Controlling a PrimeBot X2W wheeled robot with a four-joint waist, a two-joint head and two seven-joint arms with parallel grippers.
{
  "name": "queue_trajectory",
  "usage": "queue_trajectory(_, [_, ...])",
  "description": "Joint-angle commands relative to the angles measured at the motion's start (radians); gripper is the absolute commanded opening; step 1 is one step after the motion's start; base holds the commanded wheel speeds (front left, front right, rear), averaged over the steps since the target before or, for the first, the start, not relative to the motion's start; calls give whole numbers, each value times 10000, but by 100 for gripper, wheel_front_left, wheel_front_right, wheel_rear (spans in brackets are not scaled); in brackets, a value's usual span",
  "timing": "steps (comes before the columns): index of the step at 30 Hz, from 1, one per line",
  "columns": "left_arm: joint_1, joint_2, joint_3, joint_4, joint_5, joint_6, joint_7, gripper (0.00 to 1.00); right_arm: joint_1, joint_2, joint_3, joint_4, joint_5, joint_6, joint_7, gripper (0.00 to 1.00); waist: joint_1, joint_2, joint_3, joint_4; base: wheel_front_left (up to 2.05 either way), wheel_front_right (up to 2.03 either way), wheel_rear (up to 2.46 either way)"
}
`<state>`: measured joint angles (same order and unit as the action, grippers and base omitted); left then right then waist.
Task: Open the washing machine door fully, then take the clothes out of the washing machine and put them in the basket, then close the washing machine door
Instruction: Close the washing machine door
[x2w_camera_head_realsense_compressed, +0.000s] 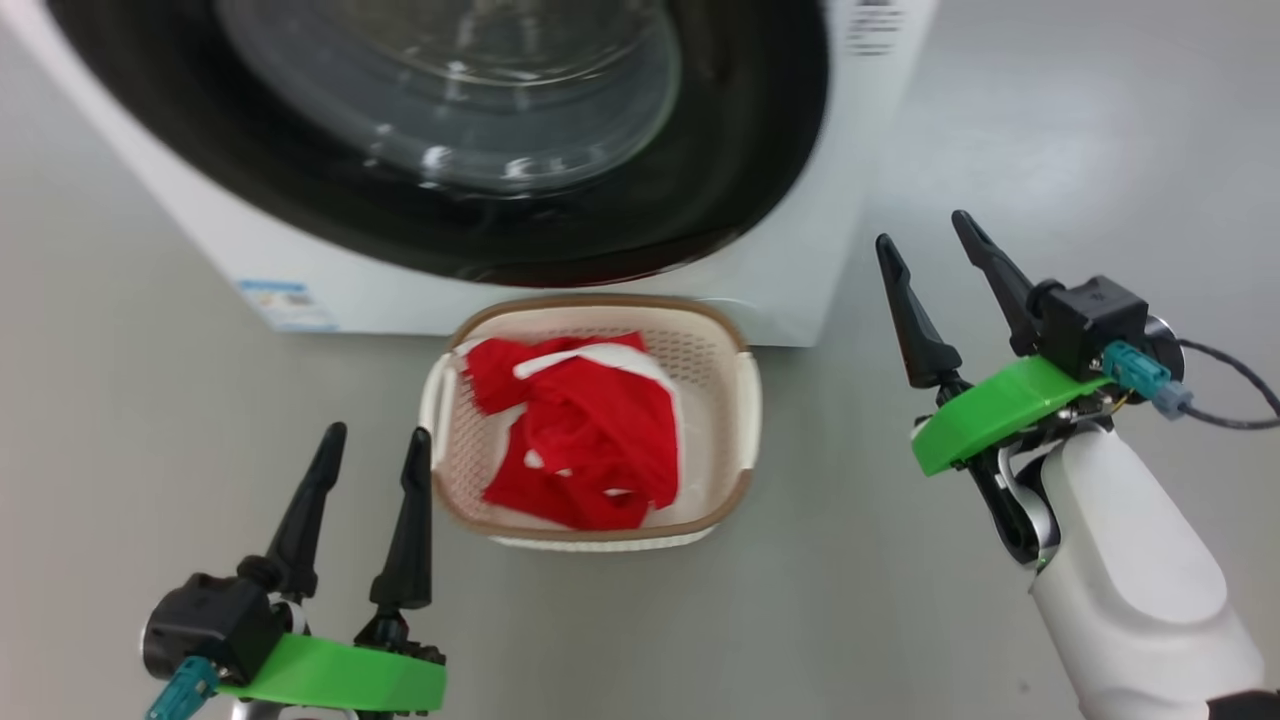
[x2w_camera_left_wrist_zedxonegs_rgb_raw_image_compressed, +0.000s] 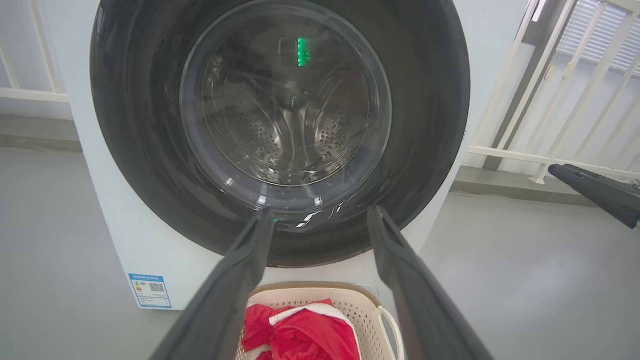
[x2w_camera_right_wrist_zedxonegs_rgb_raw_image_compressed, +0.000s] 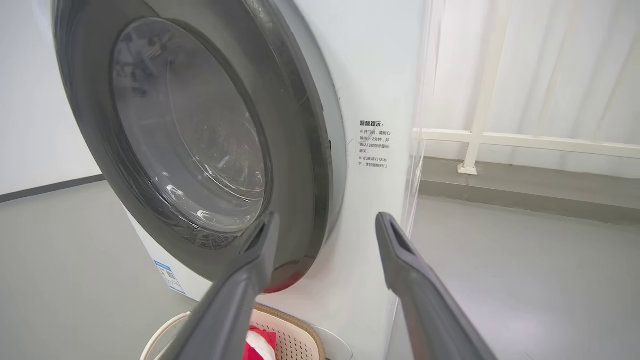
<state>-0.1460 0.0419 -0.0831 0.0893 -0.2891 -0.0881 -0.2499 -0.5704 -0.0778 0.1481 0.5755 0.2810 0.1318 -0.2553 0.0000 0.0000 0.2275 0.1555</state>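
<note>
1. The left fingers (x2w_camera_head_realsense_compressed: 410, 520), low at the left, stand spread and hold nothing; they point toward the washer (x2w_camera_head_realsense_compressed: 800, 290).
2. A small blue label (x2w_camera_head_realsense_compressed: 285, 303) sits on the lower left corner of the washer.
3. The basket (x2w_camera_head_realsense_compressed: 600, 303) stands on the grey floor (x2w_camera_head_realsense_compressed: 150, 420) just before the washer. Its long axis runs across, with one handle at each end.
4. The clothes (x2w_camera_head_realsense_compressed: 580, 430) lie heaped inside the basket, more to its left side.
5. Above the basket, the door (x2w_camera_head_realsense_compressed: 750, 150) lies flat against the washer, with its glass facing the robot.
6. The right fingers (x2w_camera_head_realsense_compressed: 910, 315), spread and holding nothing, point up, well apart from the basket.
</note>
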Motion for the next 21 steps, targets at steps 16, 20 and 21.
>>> queue_trajectory(16, [288,225,797,230,752,-96,-118,100,2822,-220,-712,-3090,-340,-11,-65,100,0,0,-1815,-1829,0,0,0])
queue_trajectory(20, [531,231,956,310,756,-144,-118,100,3600,-257,-864,-3738,-355,-11,-65,100,0,0,-2167,-1835,0,0,0])
queue_trajectory(21, [607,243,997,315,755,-159,-118,100,3766,-254,-879,-3850,-352,-11,-65,100,0,0,-2235,-1840,0,0,0])
